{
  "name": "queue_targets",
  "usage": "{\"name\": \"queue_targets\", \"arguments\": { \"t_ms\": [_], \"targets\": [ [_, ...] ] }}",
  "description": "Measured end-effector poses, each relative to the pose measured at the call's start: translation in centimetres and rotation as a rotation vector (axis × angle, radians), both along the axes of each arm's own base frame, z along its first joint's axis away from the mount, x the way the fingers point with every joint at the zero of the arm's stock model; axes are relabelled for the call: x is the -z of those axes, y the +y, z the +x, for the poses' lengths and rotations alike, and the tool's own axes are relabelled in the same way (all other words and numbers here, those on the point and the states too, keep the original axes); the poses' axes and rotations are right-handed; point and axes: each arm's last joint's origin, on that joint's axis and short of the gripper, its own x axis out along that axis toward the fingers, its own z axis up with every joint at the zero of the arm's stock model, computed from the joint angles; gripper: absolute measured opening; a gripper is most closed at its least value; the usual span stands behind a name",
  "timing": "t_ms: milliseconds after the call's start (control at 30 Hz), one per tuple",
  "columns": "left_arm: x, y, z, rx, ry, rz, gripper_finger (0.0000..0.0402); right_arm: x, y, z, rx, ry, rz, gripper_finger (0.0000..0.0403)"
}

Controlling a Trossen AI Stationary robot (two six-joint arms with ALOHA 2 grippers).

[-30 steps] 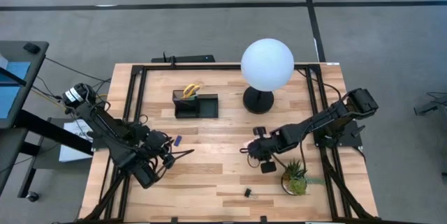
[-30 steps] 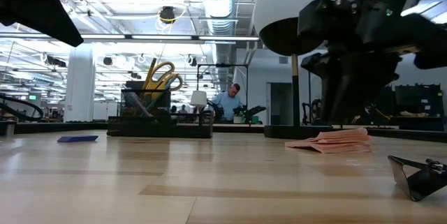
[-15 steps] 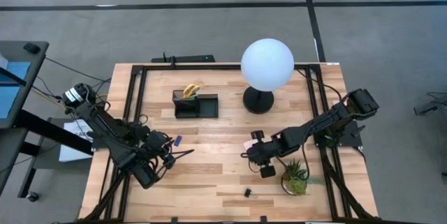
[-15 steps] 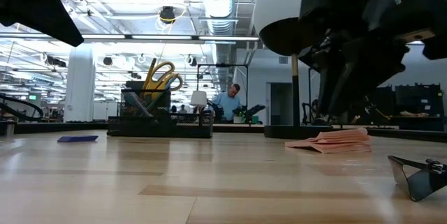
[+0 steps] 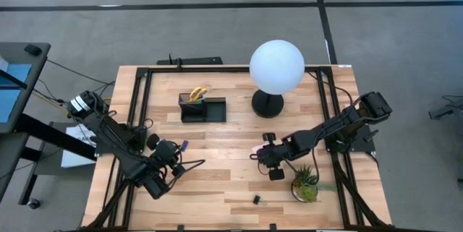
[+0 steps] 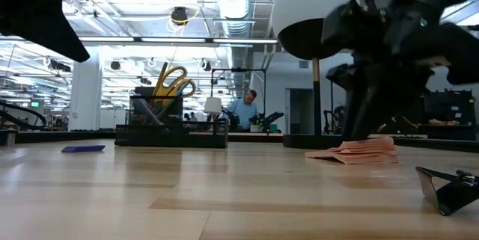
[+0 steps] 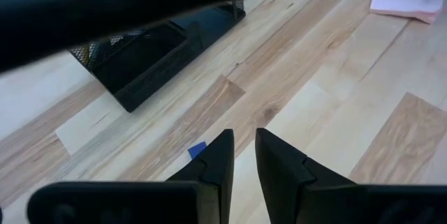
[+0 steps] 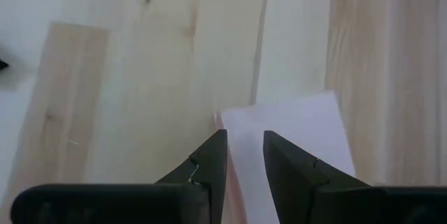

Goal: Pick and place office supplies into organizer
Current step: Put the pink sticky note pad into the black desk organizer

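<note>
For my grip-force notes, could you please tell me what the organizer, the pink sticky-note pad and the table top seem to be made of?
Organizer: likely black metal mesh; a fine grid shows in its wall, with a matte finish.
Pink sticky-note pad: paper; thin, pale pink sheets, splayed in the low view.
Table top: wood, probably sealed butcher block; joined pale planks with visible grain and a soft sheen.

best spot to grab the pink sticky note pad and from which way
Grip the pink sticky-note pad across its near corner edge, coming from above. It lies flat on the table, and the right gripper is nearly shut there.
</note>
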Motion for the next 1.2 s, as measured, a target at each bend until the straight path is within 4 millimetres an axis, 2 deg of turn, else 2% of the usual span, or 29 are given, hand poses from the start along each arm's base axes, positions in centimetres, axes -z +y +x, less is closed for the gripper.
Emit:
{"name": "queue_targets", "arguments": {
  "t_ms": [133, 400, 600, 867, 967, 1133, 1200],
  "targets": [
    [0.1, 0.0, 0.0, -0.002, -0.003, 0.007, 0.0055, 0.7, -0.1, -0.4, 0.009, -0.007, -0.009, 0.0087],
    [0.0, 0.0, 0.1, -0.001, -0.017, 0.018, 0.0055, 0.7, -0.3, -0.3, 0.021, -0.018, -0.018, 0.0087],
    [0.0, 0.0, 0.1, -0.002, -0.018, 0.017, 0.0055, 2.1, 0.3, 0.0, 0.003, 0.006, -0.029, 0.0087],
    [0.0, 0.0, 0.0, -0.003, -0.017, 0.015, 0.0055, 4.2, -0.1, 0.6, 0.029, 0.025, -0.155, 0.0084],
    [0.0, 0.0, 0.1, -0.003, -0.015, 0.013, 0.0055, 4.3, -0.1, 0.7, 0.033, 0.023, -0.155, 0.0066],
    [0.0, 0.0, 0.0, -0.003, -0.016, 0.014, 0.0055, 4.3, -0.1, 0.9, 0.032, -0.013, -0.149, 0.001],
    [0.0, 0.0, 0.1, -0.003, -0.017, 0.014, 0.0055, 4.3, -0.1, 1.2, 0.033, -0.044, -0.15, 0.0007]
  ]
}}
